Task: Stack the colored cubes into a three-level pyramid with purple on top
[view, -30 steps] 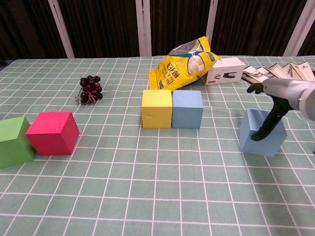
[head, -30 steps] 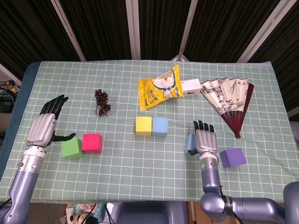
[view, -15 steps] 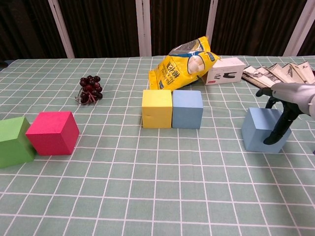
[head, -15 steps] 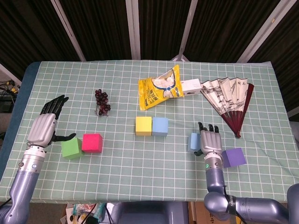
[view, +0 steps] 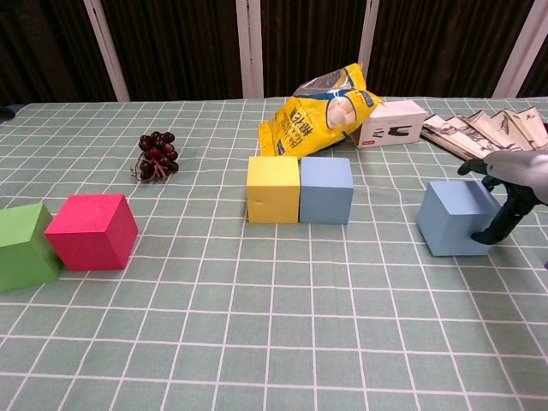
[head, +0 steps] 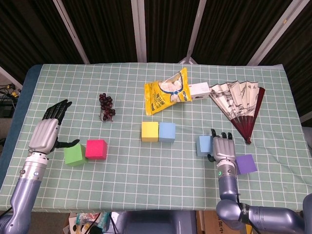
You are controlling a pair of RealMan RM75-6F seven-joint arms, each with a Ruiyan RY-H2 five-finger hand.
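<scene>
Right robot hand (head: 224,148): fingers spread, holding nothing, thumb resting against the right side of a lone light-blue cube (head: 204,145); purple cube (head: 245,164) lies just beside it on the far side, near the front edge of the table (head: 146,185).

Left robot hand (head: 46,131): open, fingers extended, poised just left of the green cube (head: 74,154), close to the left table edge.

Green cube and pink cube (head: 96,148): side by side, touching.

Yellow cube (head: 149,131) and second blue cube (head: 167,131): touching pair at table centre, on one level; open cloth all round them, widest toward the front.

Back half: grapes (head: 106,107), yellow snack bag (head: 167,91), white box (head: 199,89), paper fan (head: 241,108) spread toward the right edge.
</scene>
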